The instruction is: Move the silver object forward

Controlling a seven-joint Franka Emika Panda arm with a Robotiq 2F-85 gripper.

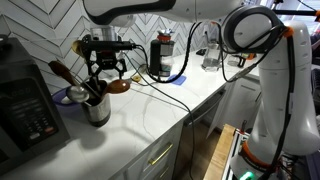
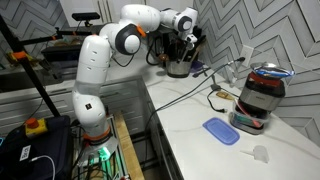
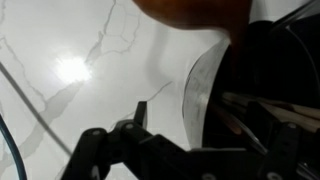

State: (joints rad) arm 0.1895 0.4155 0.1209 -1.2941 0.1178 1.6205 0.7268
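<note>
- One gripper (image 1: 106,70) hangs right over the silver object (image 1: 97,110). The silver object stands on the white counter (image 1: 150,125), just beside a big black box (image 1: 20,110).
- The two fingers look spread apart. As far as I can tell, they pinch nothing.
- Wooden spoons (image 1: 62,72) and black turners stick up out of the silver object, and the gripper is close to their tops. It should go down slowly, or it may push a handle and tip the pot.
- In the wrist view the shiny wall of the silver object (image 3: 198,95) is off to one side, and one finger (image 3: 132,128) is over bare counter. I think the best hold is over the rim, with one finger outside the wall and one inside.
- The squeeze should be firm, because shiny metal is slippery.
- A pot full of tall tools is likely heavy at the top. It is safer to slide it along the counter, or lift it just a little, and keep it standing straight.
- A thin black cable (image 1: 165,100) lies on the counter near the pot. The pot should not be dragged over it, or it could catch and wobble.
- In an exterior view the silver object (image 2: 180,68) is far back by the tiled wall (image 2: 225,30), with lots of bare counter in front of it. So there looks to be room to bring it forward.
- Move slowly, stop well before the counter's edge, and open the fingers only when the pot stands flat.
</note>
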